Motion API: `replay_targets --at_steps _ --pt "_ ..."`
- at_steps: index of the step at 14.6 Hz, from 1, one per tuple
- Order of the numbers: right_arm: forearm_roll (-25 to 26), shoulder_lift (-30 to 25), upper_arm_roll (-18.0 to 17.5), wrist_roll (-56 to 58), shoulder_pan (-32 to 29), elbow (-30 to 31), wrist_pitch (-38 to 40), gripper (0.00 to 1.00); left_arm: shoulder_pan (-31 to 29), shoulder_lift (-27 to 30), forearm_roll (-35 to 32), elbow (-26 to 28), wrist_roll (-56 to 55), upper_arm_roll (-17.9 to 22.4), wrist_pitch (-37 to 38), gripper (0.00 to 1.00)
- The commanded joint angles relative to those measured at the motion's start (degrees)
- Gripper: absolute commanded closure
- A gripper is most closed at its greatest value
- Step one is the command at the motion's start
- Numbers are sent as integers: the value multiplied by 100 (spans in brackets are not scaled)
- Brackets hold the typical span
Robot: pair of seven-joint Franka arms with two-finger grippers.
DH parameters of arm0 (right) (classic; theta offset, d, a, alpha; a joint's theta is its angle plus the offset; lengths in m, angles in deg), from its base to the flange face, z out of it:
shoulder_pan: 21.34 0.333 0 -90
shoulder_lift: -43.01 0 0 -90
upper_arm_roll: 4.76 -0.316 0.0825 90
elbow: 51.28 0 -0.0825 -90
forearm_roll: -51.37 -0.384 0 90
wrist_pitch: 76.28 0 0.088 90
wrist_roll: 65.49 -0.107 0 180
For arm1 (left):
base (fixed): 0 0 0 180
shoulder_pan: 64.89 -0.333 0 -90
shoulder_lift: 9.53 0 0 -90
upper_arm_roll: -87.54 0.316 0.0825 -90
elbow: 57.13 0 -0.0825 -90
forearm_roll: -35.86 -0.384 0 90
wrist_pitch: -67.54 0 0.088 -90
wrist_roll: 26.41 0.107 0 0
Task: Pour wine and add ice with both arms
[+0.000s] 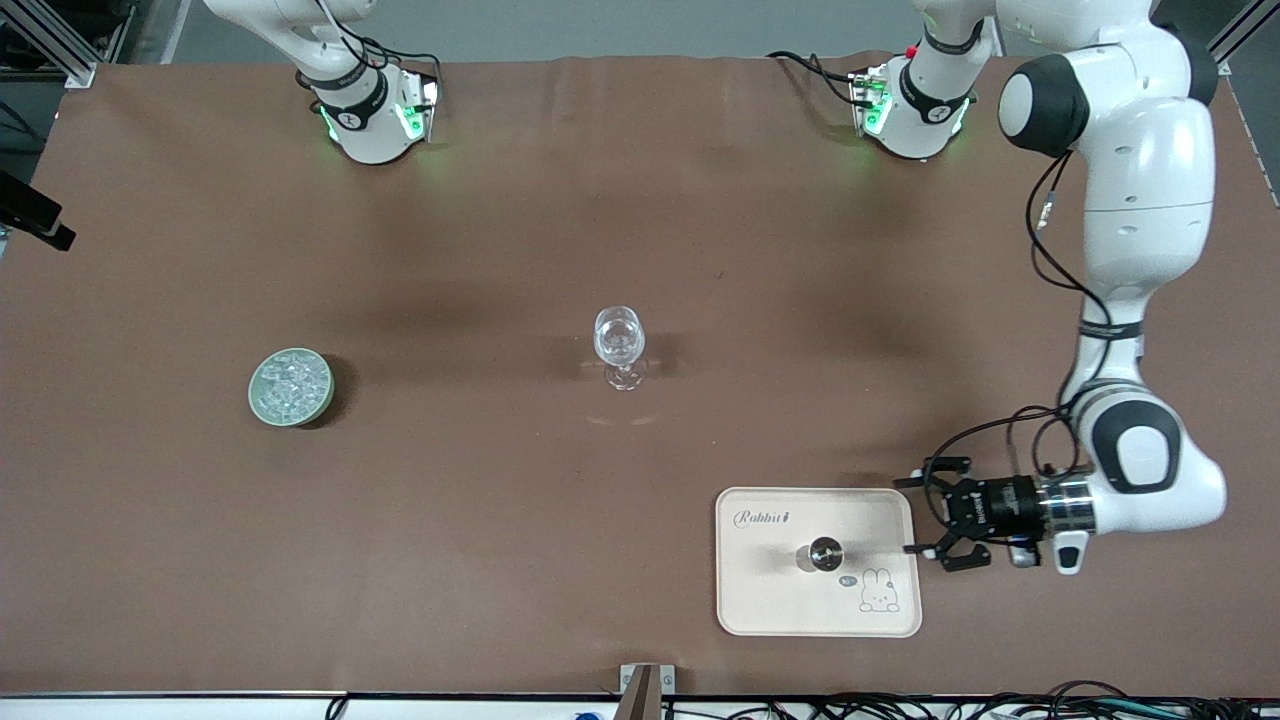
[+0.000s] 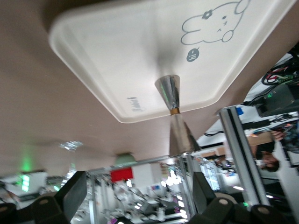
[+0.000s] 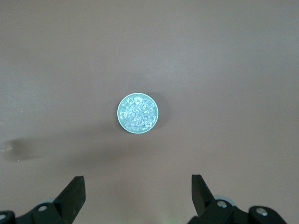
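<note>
An empty clear wine glass (image 1: 620,345) stands upright at the table's middle. The ice (image 1: 291,385) fills a pale green round bowl (image 1: 254,392) toward the right arm's end. A shiny hourglass-shaped metal cup (image 1: 826,553) stands on a cream tray (image 1: 760,600) near the front camera. My left gripper (image 1: 915,518) is open and empty, held level just beside the tray's edge and pointing at the metal cup (image 2: 170,93). My right gripper (image 3: 138,191) is open and empty high over the ice (image 3: 137,113). It is mostly out of the front view.
The tray (image 2: 117,60) carries a rabbit drawing and the word Rabbit. The brown table mat (image 1: 640,230) reaches to the arm bases at the top. My black right gripper juts in at the right arm's end.
</note>
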Motion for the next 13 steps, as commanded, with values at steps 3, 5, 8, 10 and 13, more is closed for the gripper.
replay_targets --at_steps 3,5,8,10,13 --pt "-82 -49 -42 123 -23 81 173 0 81 928 -1707 219 1139 93 291 0" --pt "-82 -49 -42 141 -32 81 200 0 133 1280 -2638 219 1499 58 291 0" --pt "-82 -49 -42 141 -32 133 191 0 221 1790 -3834 289 2052 -125 309 0" --pt "-91 -145 -42 141 -23 404 -150 0 169 2124 -4468 403 2519 -328 423 0" --pt "-91 -181 -50 132 -23 467 -336 0 160 2852 -5460 859 2906 -678 414 0"
